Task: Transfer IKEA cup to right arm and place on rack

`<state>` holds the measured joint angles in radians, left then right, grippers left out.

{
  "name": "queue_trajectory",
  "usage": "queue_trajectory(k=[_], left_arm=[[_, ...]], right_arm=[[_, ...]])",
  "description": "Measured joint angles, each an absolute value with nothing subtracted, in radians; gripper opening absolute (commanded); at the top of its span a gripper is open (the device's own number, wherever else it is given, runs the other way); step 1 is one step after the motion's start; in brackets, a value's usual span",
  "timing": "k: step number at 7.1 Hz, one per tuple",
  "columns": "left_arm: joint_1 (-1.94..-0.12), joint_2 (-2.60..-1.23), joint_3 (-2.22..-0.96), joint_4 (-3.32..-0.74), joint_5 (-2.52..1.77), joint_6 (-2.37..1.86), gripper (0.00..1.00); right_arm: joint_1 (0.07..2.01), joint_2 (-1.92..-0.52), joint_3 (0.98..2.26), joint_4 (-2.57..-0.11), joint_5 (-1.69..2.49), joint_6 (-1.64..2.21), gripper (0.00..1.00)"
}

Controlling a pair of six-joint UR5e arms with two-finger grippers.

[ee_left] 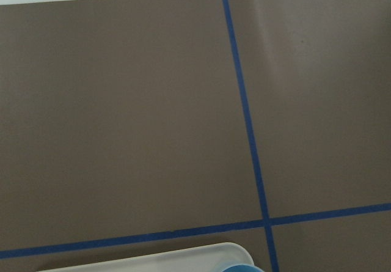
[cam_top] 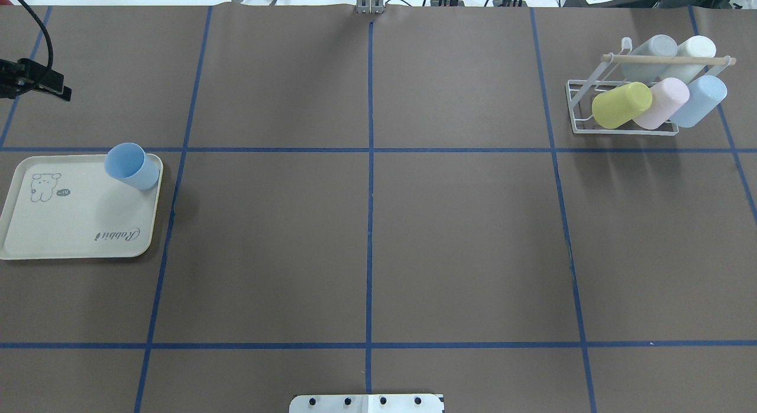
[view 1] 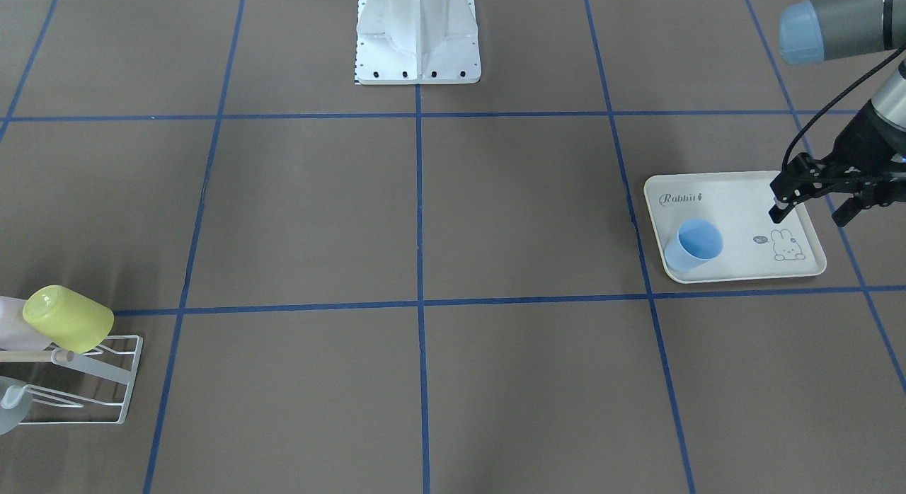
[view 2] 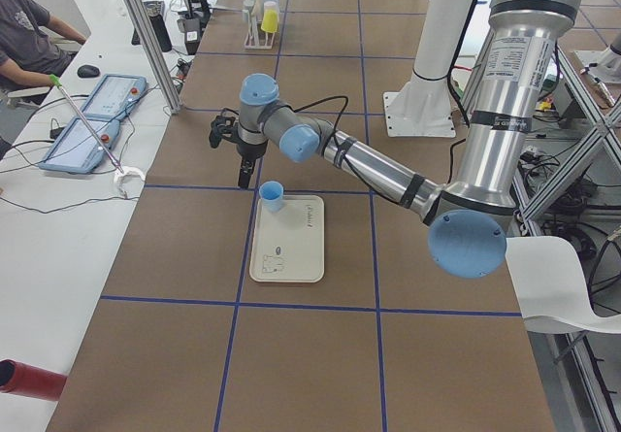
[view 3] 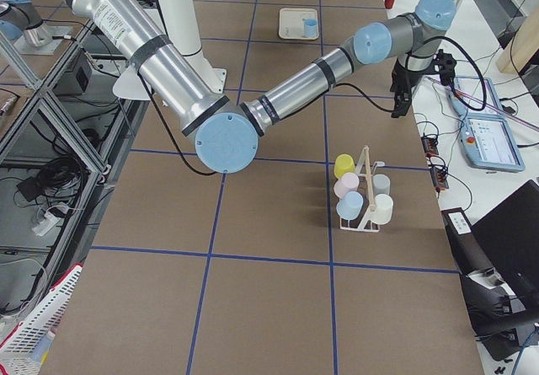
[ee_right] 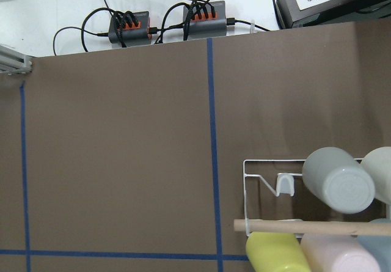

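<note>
Overhead exterior shows the tray (cam_top: 77,223) at left and the rack (cam_top: 571,108), carrying five cups (cam_top: 621,104), far right. The left gripper (view 1: 810,216) hangs spread and empty near the tray; the right gripper (view 3: 402,97) is spread and empty too. The blue IKEA cup (cam_top: 133,167) stands upright in the tray's corner.

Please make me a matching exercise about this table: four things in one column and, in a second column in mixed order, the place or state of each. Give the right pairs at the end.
Things:
1. blue cup
2. yellow cup
3. wooden dowel
4. left gripper

Places or states:
A. lies across the top of the rack
B. open and empty, near the rabbit tray
C. stands upright on a corner of the rabbit tray
D. sits tilted on the rack, bottom up

Pairs: 1-C, 2-D, 3-A, 4-B.
</note>
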<state>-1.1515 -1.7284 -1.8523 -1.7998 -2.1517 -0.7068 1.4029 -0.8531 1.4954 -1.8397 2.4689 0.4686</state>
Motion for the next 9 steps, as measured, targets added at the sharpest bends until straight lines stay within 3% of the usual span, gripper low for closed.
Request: queue_trajectory(k=[2,4,9], left_arm=[[-1.046,-1.713,-1.824,-1.896,-2.07,-0.87,1.0],[-1.01,-1.711,-1.755,-1.98,-2.055,-0.917,1.0],[-0.958,-1.714,-1.706,-2.012,-2.062,-0.923,1.0]], right_arm=[[1.336,-0.901,1.663,-1.842,2.462,0.633,0.99],[1.289,-0.916,1.747,-1.838,2.458,0.753,0.99],[1.256,-0.926,1.78,-1.837,2.456,0.793,0.99]])
